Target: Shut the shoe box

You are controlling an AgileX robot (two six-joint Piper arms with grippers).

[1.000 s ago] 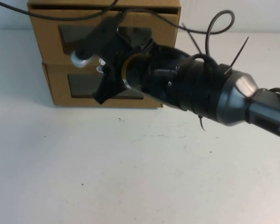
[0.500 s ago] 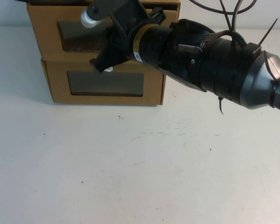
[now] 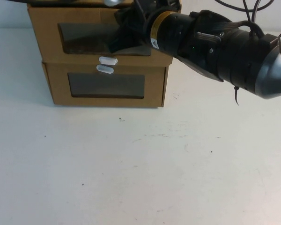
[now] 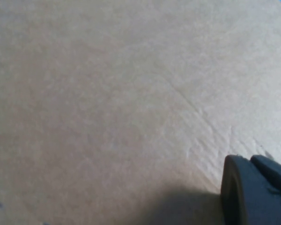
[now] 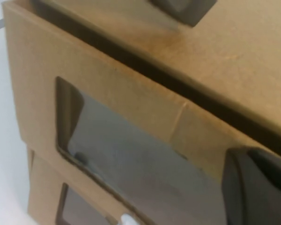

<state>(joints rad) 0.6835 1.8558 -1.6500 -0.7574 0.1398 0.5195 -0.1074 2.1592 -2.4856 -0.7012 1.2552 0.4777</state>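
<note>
Shoe box (image 3: 47, 33) at 12 o'clock on the tabletop (image 3: 131, 164), stacked on a twin cardboard box (image 3: 105, 85). Looks nearly shut, yet shows a dark slit behind the front panel in the right wrist view; probably needs a last push. Right claw (image 3: 131, 33) at the window's 3 o'clock end, spread impossible to tell. Left claw (image 4: 255, 197) close against plain cardboard, spread likewise unclear.

Brown windowed shoe box (image 3: 91, 35), drawer slightly out, atop alike box (image 3: 105, 86)

Even, soft light; faint shadow under the shoe box (image 3: 103, 35); both wrist views blurred close-up.
</note>
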